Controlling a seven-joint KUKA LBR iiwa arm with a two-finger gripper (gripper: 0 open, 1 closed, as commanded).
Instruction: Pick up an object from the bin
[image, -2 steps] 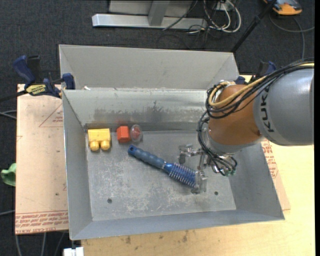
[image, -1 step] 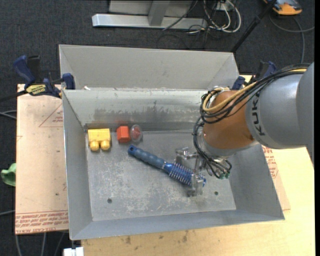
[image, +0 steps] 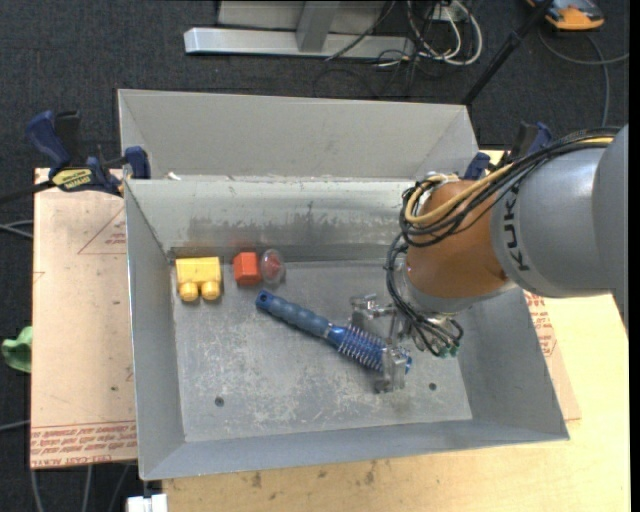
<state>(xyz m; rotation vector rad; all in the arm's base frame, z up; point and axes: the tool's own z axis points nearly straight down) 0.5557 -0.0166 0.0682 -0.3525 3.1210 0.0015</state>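
A blue brush (image: 318, 327) lies slantwise in the middle of the bin, handle toward the upper left, bristle head toward the lower right. My gripper (image: 385, 345) hangs low at the brush's bristle end, one metal finger (image: 366, 306) above the head and the other finger (image: 393, 375) below it, so the head sits between them. A yellow toy block (image: 198, 278) rests by the back left wall. To its right lies a small orange block with a clear round piece (image: 257, 266).
The arm and its orange cover with cables fill the bin's right side. Bare floor stretches along the front and the lower left.
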